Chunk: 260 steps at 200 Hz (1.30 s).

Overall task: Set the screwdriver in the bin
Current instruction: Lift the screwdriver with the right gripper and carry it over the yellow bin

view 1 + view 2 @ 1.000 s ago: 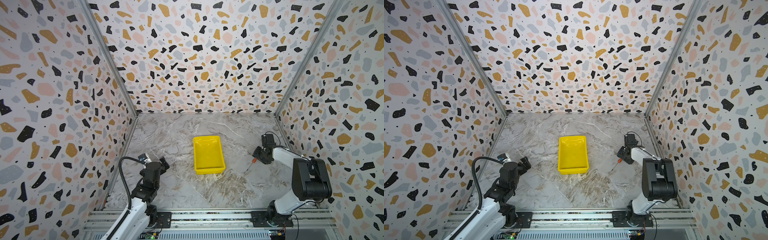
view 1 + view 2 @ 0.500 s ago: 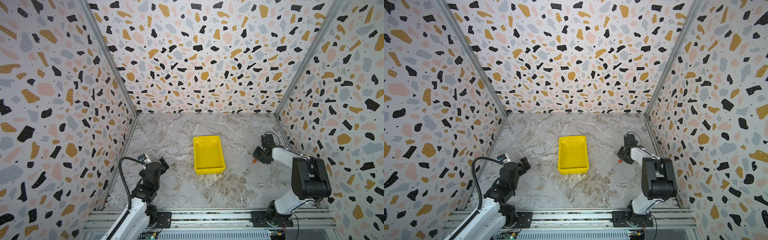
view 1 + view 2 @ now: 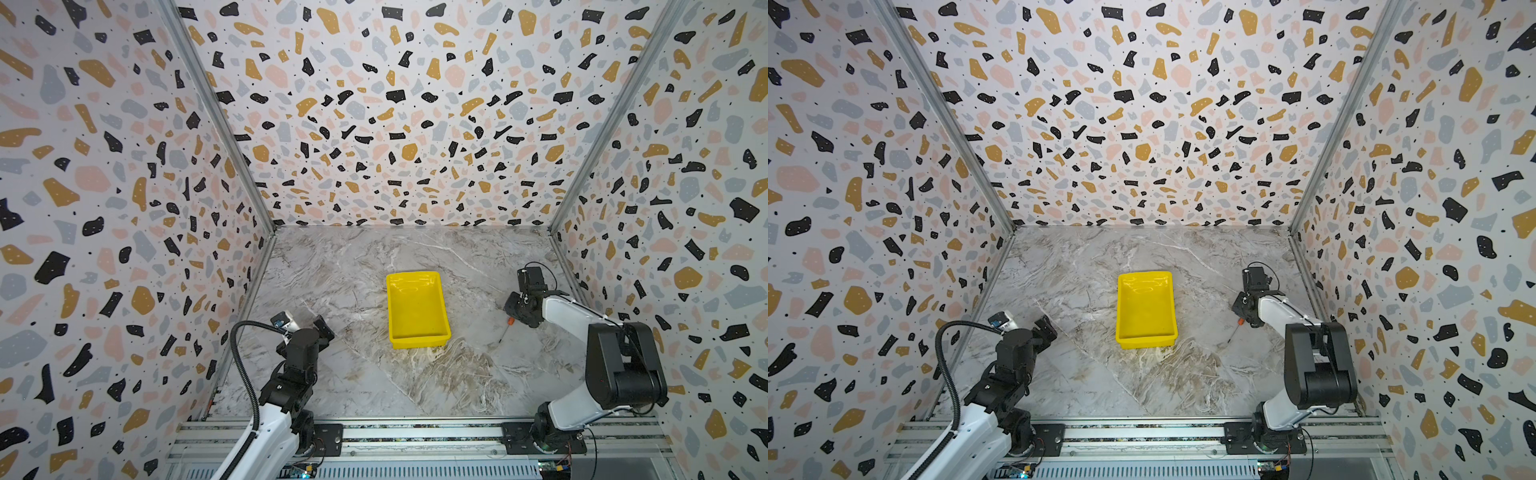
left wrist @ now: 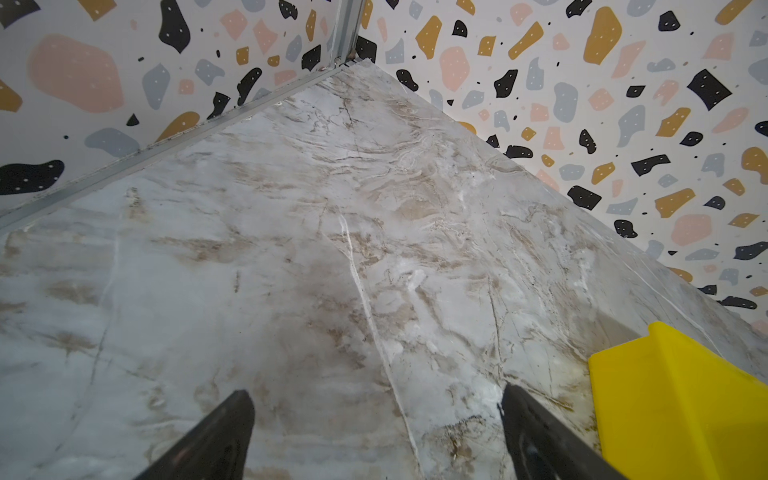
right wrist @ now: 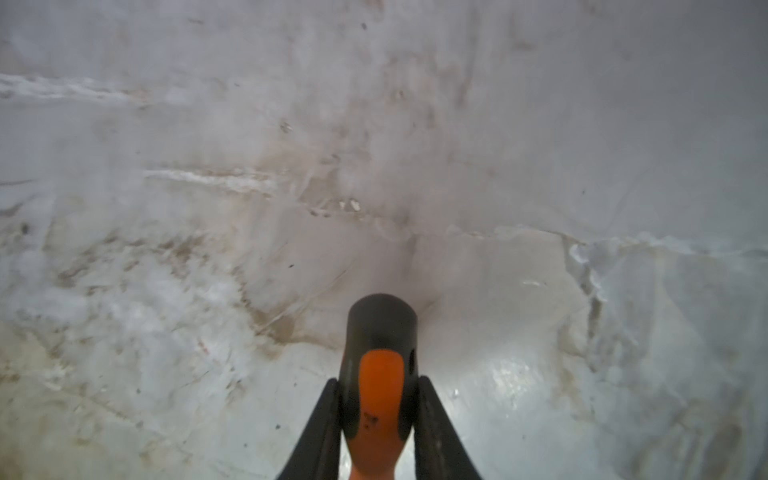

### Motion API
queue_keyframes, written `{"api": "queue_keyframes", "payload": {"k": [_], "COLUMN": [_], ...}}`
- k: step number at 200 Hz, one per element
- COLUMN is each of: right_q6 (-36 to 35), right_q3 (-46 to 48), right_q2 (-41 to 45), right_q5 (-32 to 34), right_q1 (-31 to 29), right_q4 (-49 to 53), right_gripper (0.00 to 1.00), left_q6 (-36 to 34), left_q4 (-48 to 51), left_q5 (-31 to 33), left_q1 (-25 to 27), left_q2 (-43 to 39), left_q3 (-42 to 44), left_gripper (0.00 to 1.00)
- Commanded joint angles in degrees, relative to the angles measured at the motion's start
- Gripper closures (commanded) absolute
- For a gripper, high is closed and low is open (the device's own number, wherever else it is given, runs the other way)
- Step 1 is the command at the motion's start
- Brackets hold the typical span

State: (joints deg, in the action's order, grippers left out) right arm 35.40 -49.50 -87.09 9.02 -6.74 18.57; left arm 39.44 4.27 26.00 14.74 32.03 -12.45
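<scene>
**Operator:** State the position of the screwdriver [image 3: 508, 327].

**Technician:** It is near the right edge of the tabletop [image 3: 353, 374], between that edge and the bin [image 3: 419, 341], and well apart from the bin. In both top views the thin shaft slants toward the front edge. The handle is under the arm.

**Operator:** State the condition of the right gripper [image 5: 379, 390].

**Technician:** The jaws are narrow and clamped on the orange handle. In the right wrist view, both fingers [image 5: 322, 424] press the sides of the handle. The black end of the handle sticks out past the fingertips. The views do not show whether the tool rests on the tabletop or is clear of it.

**Operator:** Why is the grip on the handle?

**Technician:** Judgement: the handle is the thickest part, so the jaws get flat contact on both sides. The shaft is too thin for a secure grip. With this grip the shaft hangs free, so it must clear the bin wall during transfer.

**Operator:** Why is the bin at the middle of the tabletop?

**Technician:** Judgement: either arm can reach it there. It is empty, and its low walls allow a shallow release.

**Operator:** State the condition of the left gripper [image 4: 376, 392].

**Technician:** The jaws are wide apart and hold nothing. It hangs above bare tabletop toward the front left corner. One corner of the bin shows in its wrist view. Judgement: it is parked out of the transfer path.
</scene>
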Motion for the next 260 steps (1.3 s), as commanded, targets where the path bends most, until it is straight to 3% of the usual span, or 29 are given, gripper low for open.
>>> {"api": "queue_keyframes", "payload": {"k": [1,49,83,118,176,206,260], "right_q6": [0.3,2.9,0.8,-2.0,-1.8,-1.8,-1.9], "right_q3": [-4.9,-9.5,-18.2,-24.9,-34.8,-35.5,-40.0], "right_q2": [5.9,8.8,1.3,-7.1,-20.8,-24.1,-28.9], "right_q5": [10.1,20.2,22.6,18.9,15.3,17.4,11.5], "right_q1": [-7.5,-32.9,-42.0,-45.2,-45.3,-44.9,-42.7], "right_q4": [4.5,0.1,0.2,0.3,5.5,4.4,5.3], "right_gripper": [0.94,0.93,0.91,0.89,0.86,0.86,0.85], "left_q6": [-0.9,-0.5,-0.5,0.1,1.3,0.9,1.3], "left_q4": [-2.5,-2.3,-2.2,-2.1,-1.9,-3.3,-2.7], "left_q5": [-0.2,0.0,0.0,0.3,0.8,-1.1,-0.5], "left_q1": [-0.1,-0.1,-0.1,-0.1,-0.1,-0.1,-0.1], "left_q2": [-0.2,0.4,0.3,0.0,-0.9,-1.3,-1.2], "left_q3": [0.7,0.5,0.5,0.6,0.8,1.6,1.4], "left_gripper": [0.07,0.08,0.08,0.08,0.08,0.09,0.08]}}
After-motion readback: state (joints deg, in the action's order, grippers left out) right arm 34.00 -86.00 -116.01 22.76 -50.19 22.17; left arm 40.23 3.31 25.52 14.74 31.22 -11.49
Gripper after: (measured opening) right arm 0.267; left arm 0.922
